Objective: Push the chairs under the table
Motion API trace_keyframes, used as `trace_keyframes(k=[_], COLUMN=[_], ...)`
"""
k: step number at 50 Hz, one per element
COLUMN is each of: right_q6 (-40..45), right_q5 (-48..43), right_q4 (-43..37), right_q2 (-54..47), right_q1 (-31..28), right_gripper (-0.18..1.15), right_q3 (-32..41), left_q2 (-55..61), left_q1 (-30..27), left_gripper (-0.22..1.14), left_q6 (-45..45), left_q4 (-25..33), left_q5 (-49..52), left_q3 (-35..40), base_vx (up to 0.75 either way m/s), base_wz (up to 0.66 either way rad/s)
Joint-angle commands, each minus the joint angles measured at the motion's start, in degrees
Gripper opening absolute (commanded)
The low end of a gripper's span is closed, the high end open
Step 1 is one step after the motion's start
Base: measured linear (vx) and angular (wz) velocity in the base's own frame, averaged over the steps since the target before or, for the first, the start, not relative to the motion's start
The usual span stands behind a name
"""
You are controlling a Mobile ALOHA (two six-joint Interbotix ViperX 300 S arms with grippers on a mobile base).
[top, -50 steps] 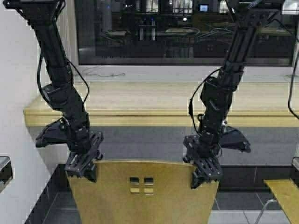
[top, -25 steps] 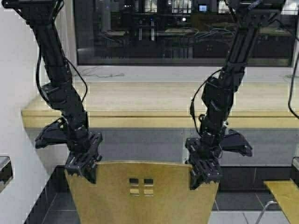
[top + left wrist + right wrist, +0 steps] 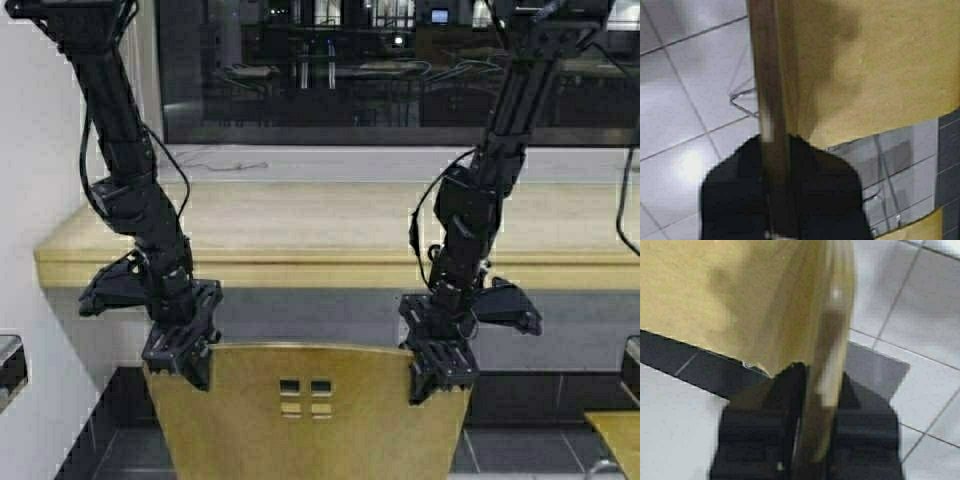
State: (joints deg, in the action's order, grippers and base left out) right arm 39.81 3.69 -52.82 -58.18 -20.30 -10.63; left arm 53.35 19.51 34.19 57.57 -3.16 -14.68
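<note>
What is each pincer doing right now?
Left pincer: shut on the chair, top left corner.
Right pincer: shut on the chair, top right corner.

upright tan plywood chair [image 3: 310, 420] before the long pale wood table [image 3: 330, 262], second chair [image 3: 618, 432] rightward

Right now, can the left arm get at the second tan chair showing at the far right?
Probably not. The left gripper is clamped on the left top corner of the plywood chair, with the right gripper on the other corner, between it and the second chair.
</note>
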Motion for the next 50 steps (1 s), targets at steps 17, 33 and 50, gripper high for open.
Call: trace_keyframes(k=[17,33,50], right_q6=[-6.24,-9.32,-13.54], right_q5=[0.09,0.09,0.53], right_q4=[0.88,0.88,0.88], right_q2=[-0.7,-0.44,-0.26], right_q1=[0.0,0.0,0.0], right_gripper=[0.04,0.04,0.04], right_q3=[3.34,3.16,2.29], left_q2=[-1.14,-1.05,-1.23], left_q1=[-0.09,-0.09,-0.09], left_gripper=[0.21,0.21,0.21], left_q6=[-1.23,-1.32,-1.32], left_q4=[-0.44,-0.53,-1.67], left_q5=[-0.97,-2.64,-2.99], left_q3=[1.76,0.97,0.26], base_vx=[0.28,0.27,0.23], base_wz=[0.0,-0.05,-0.01])
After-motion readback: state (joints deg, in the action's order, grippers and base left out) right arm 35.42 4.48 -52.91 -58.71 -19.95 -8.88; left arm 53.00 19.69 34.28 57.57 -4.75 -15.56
